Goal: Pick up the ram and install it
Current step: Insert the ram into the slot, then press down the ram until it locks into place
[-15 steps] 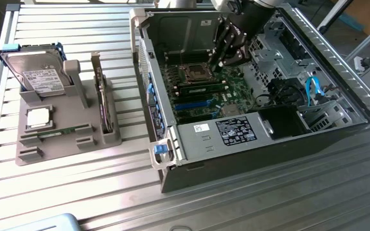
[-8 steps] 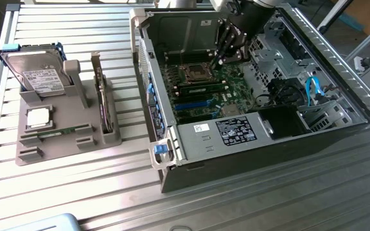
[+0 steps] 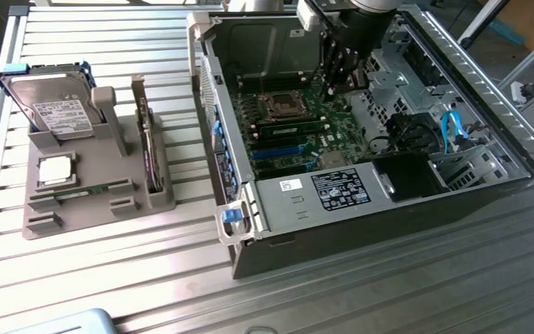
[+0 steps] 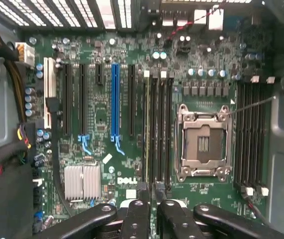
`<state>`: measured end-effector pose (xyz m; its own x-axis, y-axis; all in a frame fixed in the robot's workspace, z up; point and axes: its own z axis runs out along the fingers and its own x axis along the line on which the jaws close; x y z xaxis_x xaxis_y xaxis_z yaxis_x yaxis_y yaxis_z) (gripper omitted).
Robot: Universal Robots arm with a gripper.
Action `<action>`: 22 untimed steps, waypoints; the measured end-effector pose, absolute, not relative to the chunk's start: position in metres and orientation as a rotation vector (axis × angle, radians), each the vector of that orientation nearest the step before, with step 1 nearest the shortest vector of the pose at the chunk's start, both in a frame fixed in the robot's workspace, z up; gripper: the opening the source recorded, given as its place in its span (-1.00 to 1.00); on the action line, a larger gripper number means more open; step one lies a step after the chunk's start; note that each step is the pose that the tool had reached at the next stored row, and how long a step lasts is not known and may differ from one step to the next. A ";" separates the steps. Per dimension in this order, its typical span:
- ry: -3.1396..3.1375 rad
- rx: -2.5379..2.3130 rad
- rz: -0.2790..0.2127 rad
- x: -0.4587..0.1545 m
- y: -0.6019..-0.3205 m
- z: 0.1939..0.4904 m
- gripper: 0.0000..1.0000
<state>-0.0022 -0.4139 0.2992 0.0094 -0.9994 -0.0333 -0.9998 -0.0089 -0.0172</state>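
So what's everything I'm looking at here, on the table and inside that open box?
table: one, silvery slats, under everything
computer case: one, grey, open, on the exterior view's right
motherboard: one, green, inside the case
processor socket: one, silvery frame, on the motherboard
holder tray: one, grey, on the exterior view's left
hard drive: one, silvery, standing at the tray's far end
processor chip: one, silvery, flat in the tray
ram: two, thin green sticks, one lying in the tray beside the chip, one in a memory slot on the motherboard
expansion card: one, dark, on edge in the tray
gripper: one, black, inside the case over the long memory slots
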 end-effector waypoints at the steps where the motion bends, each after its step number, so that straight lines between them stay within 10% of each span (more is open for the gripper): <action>1: 2.180 -2.200 0.005 -0.002 -0.414 0.299 -0.65; 17: 2.167 -2.188 -0.021 -0.002 -0.414 0.298 -0.65; 22: 2.200 -2.219 0.050 -0.001 -0.414 0.297 -0.65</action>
<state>-0.0012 -0.4140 0.2966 0.0084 -0.9994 -0.0347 -0.9999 -0.0088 0.0103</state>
